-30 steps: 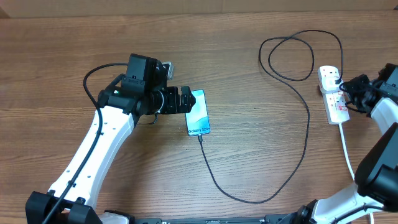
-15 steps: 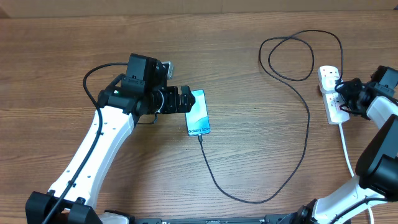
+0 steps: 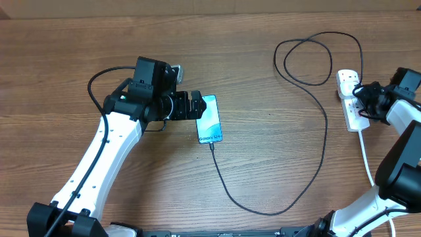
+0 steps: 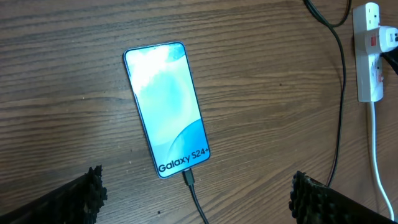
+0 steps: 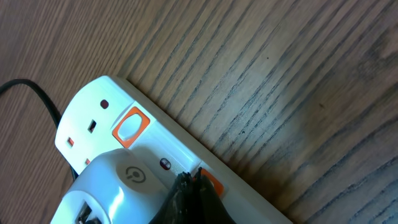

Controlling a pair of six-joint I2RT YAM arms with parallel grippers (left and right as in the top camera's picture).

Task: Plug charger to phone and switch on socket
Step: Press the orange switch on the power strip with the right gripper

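Overhead view: a wooden worktop (image 3: 263, 39) seen from above. In the last second the right pincer (image 3: 361, 99) has crept inward along the socket (image 3: 345, 80) at the right edge. It now covers the red-marked middle of the strip that showed a moment ago. This looks like the final step, pressing a switch. The left pincer (image 3: 196, 105) has not moved and sits just beside the top edge of the phone (image 3: 210, 120), left of centre. The charger (image 3: 322, 151), a thin black cable, runs from the phone's lower end in a wide curve to the right. It loops near the far edge, then reaches the socket. A thick white cord (image 3: 366, 158) trails from the socket toward the near edge.

Left wrist view: the phone lies flat and slightly tilted, its screen pale blue-white and reading "Galaxy S24+". The charger's small tip is seated in its lower end, so that half of the task appears done. The left pincer's fingers stand wide apart at the bottom corners, holding nothing.

Right wrist view: the socket is close up, white, with one orange-red switch (image 5: 130, 128) uncovered. Beside it sits a white rounded plug body (image 5: 121, 180) bearing a power symbol. The right pincer is closed tight, its dark fingertips (image 5: 194, 190) resting against a second orange-red switch. Whether that switch has tipped over cannot be told.
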